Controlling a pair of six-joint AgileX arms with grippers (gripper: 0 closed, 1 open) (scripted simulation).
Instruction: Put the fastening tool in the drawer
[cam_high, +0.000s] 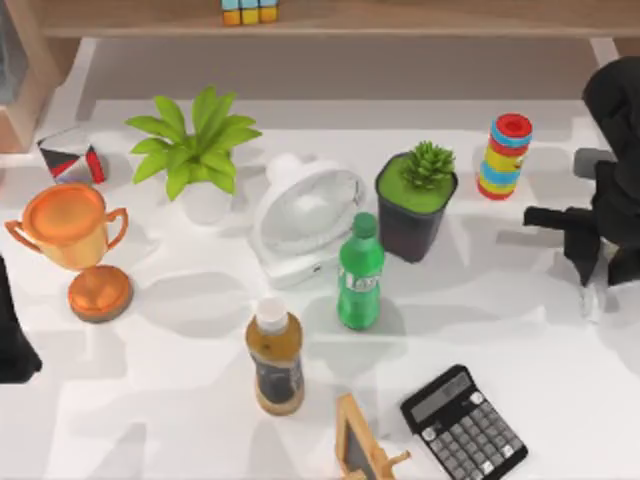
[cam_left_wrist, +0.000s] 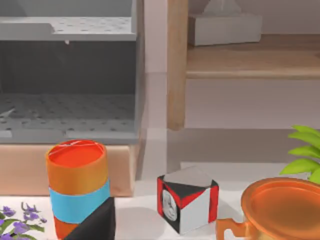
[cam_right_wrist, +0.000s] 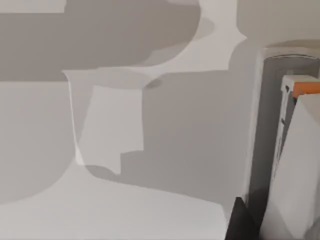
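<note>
The fastening tool (cam_high: 592, 298) is a pale white-grey stapler hanging over the table's right edge, below my right gripper (cam_high: 590, 270). In the right wrist view the fastening tool (cam_right_wrist: 295, 165) rises close by as a white and grey body with an orange tab, beside a dark fingertip (cam_right_wrist: 239, 222); the gripper looks shut on it. A grey cabinet with a perforated floor (cam_left_wrist: 70, 107), the drawer unit, stands open-fronted on a wooden base. My left arm (cam_high: 12, 335) is parked at the table's left edge.
The table carries an orange trophy (cam_high: 72, 235), a leafy plant (cam_high: 195, 145), a white fan (cam_high: 305, 215), a potted succulent (cam_high: 415, 200), a green bottle (cam_high: 360, 275), a brown bottle (cam_high: 275, 360), a black calculator (cam_high: 463, 425), a ring stack (cam_high: 505, 155) and a patterned cube (cam_left_wrist: 187, 200).
</note>
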